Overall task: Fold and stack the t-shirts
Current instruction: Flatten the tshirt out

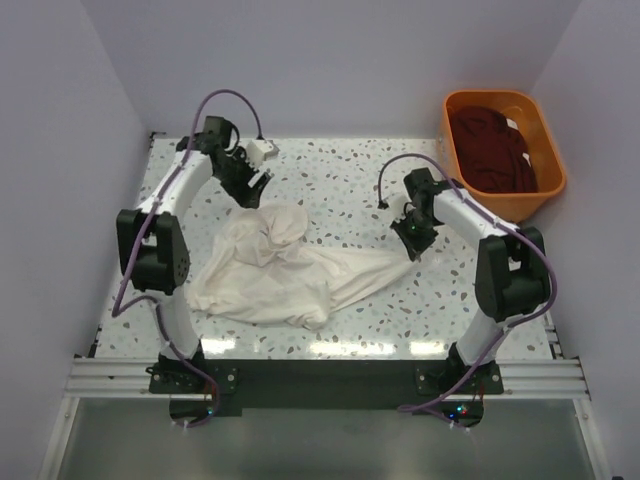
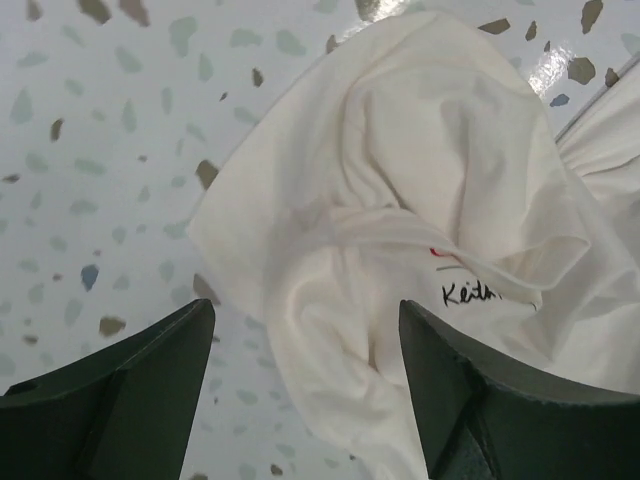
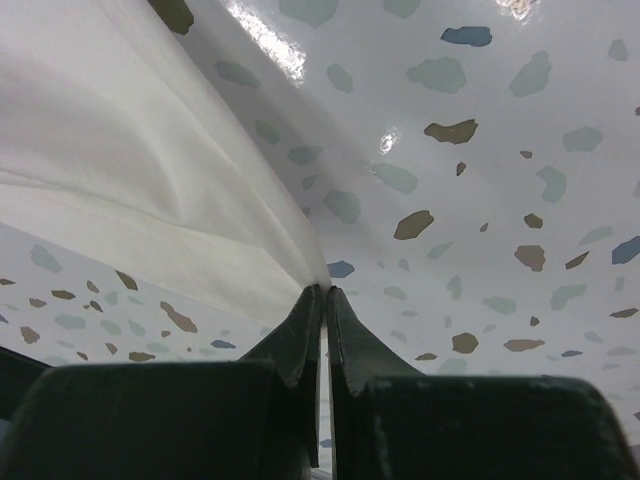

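On speckled white tabletop [image 1: 340, 175], crumpled cream-white cloth t-shirt [image 1: 265, 270], right corner stretched, pinched in closed right hand [image 3: 325, 292], left hand [image 2: 305, 310] spread wide over far edge, holding nothing, tabletop showing all round

Crumpled cream-white t-shirt [image 1: 265, 270] blocks the table [image 1: 340, 170] centre; orange tub [image 1: 512, 206] crowds the right.

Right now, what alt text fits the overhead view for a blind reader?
A crumpled cream-white cloth t-shirt lies on a speckled table between two arms: the right tool pinches its corner, the left tool hangs open over it. A dark maroon shirt fills an orange plastic tub.
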Motion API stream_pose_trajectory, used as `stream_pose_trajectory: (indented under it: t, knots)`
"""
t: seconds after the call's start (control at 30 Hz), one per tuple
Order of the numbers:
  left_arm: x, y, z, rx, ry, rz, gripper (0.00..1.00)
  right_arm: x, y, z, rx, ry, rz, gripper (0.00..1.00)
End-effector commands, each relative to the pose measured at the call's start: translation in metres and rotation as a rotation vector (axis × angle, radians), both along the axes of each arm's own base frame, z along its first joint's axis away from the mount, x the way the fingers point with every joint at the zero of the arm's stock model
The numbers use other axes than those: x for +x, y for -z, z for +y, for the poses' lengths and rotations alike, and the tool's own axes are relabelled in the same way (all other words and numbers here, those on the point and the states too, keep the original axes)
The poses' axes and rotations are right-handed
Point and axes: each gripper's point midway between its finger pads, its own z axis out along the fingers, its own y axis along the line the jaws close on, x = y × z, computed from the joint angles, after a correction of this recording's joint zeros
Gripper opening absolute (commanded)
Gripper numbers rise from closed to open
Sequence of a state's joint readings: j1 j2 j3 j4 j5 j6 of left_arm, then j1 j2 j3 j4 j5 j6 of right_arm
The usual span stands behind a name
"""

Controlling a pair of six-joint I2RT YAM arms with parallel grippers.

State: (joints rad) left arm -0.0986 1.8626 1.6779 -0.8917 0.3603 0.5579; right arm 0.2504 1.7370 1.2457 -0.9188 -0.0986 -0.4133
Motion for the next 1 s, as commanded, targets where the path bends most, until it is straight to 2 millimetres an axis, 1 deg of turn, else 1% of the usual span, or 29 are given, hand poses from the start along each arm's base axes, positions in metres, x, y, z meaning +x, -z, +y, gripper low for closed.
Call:
stream_pose_trajectory:
  t: [0.0,0.03,0.07,0.13,0.2,0.23,0.3,0.33,0.37,0.4,0.43,0.47,0.5,0.53,0.57,0.6,0.63,0.67,0.7,0.73,0.77,0.8,0.87,0.9,0.93,0.97]
  knots:
    - [0.007,0.040,-0.028,0.017,0.243,0.055,0.79,0.010,-0.011,-0.001,0.015,0.001,-0.014,0.00]
    - [0.007,0.042,-0.036,0.061,0.294,0.055,0.79,0.011,-0.011,-0.001,0.014,0.002,-0.011,0.00]
    - [0.009,0.047,-0.037,0.094,0.348,0.044,0.79,0.011,-0.010,-0.001,0.014,0.002,-0.005,0.00]
    - [0.012,0.059,-0.039,0.137,0.394,0.038,0.79,0.013,-0.011,-0.002,0.018,0.006,-0.006,0.00]
    - [0.015,0.066,-0.037,0.182,0.429,0.024,0.77,0.014,-0.011,-0.002,0.018,0.011,-0.001,0.00]
    - [0.016,0.068,-0.032,0.206,0.432,0.026,0.76,0.014,-0.010,-0.003,0.016,0.011,0.002,0.00]
    - [0.014,0.074,-0.024,0.248,0.447,0.048,0.60,0.015,-0.010,-0.004,0.013,0.010,0.002,0.00]
    - [0.008,0.076,-0.021,0.261,0.454,0.068,0.50,0.016,-0.009,-0.007,0.005,0.012,0.002,0.00]
    - [0.007,0.069,-0.016,0.266,0.438,0.062,0.32,0.016,-0.008,-0.008,0.003,0.011,0.002,0.00]
    - [0.006,0.065,-0.005,0.264,0.410,0.065,0.24,0.015,-0.007,-0.009,0.000,0.010,0.007,0.00]
    - [0.000,0.061,0.000,0.246,0.393,0.078,0.17,0.016,-0.007,-0.012,-0.002,0.015,0.007,0.00]
    - [-0.003,0.045,0.008,0.232,0.358,0.058,0.05,0.015,-0.007,-0.014,-0.004,0.018,0.008,0.00]
    - [-0.007,0.039,0.025,0.206,0.312,0.066,0.01,0.016,-0.008,-0.016,-0.005,0.017,0.002,0.00]
    - [-0.014,0.032,0.036,0.193,0.282,0.073,0.00,0.016,-0.009,-0.017,-0.006,0.019,0.000,0.00]
    - [-0.019,0.015,0.048,0.182,0.240,0.044,0.00,0.015,-0.009,-0.018,-0.008,0.020,0.000,0.00]
    - [-0.030,0.015,0.072,0.162,0.176,0.072,0.00,0.015,-0.010,-0.018,-0.009,0.016,-0.004,0.00]
    - [-0.037,0.012,0.084,0.150,0.141,0.077,0.00,0.013,-0.011,-0.018,-0.008,0.013,-0.001,0.00]
    - [-0.045,0.002,0.095,0.140,0.098,0.065,0.00,0.012,-0.012,-0.018,-0.009,0.011,0.001,0.00]
    - [-0.060,0.010,0.115,0.113,0.030,0.105,0.00,0.011,-0.012,-0.019,-0.010,0.007,0.002,0.00]
    - [-0.070,0.012,0.125,0.105,-0.012,0.121,0.00,0.008,-0.015,-0.019,-0.010,0.002,0.001,0.00]
    - [-0.081,0.009,0.134,0.097,-0.068,0.128,0.00,0.006,-0.015,-0.020,-0.013,-0.002,0.003,0.00]
    - [-0.104,0.026,0.151,0.098,-0.141,0.200,0.00,0.000,-0.013,-0.022,-0.018,-0.011,0.015,0.00]
    - [-0.131,0.035,0.167,0.109,-0.239,0.243,0.00,-0.013,-0.012,-0.026,-0.029,-0.021,0.035,0.00]
    - [-0.158,0.056,0.184,0.138,-0.311,0.317,0.00,-0.017,-0.010,-0.027,-0.033,-0.032,0.041,0.00]
    - [-0.172,0.066,0.190,0.155,-0.345,0.354,0.00,-0.021,-0.009,-0.029,-0.037,-0.036,0.046,0.00]
    - [-0.186,0.075,0.195,0.179,-0.370,0.386,0.00,-0.030,-0.004,-0.031,-0.040,-0.041,0.069,0.00]
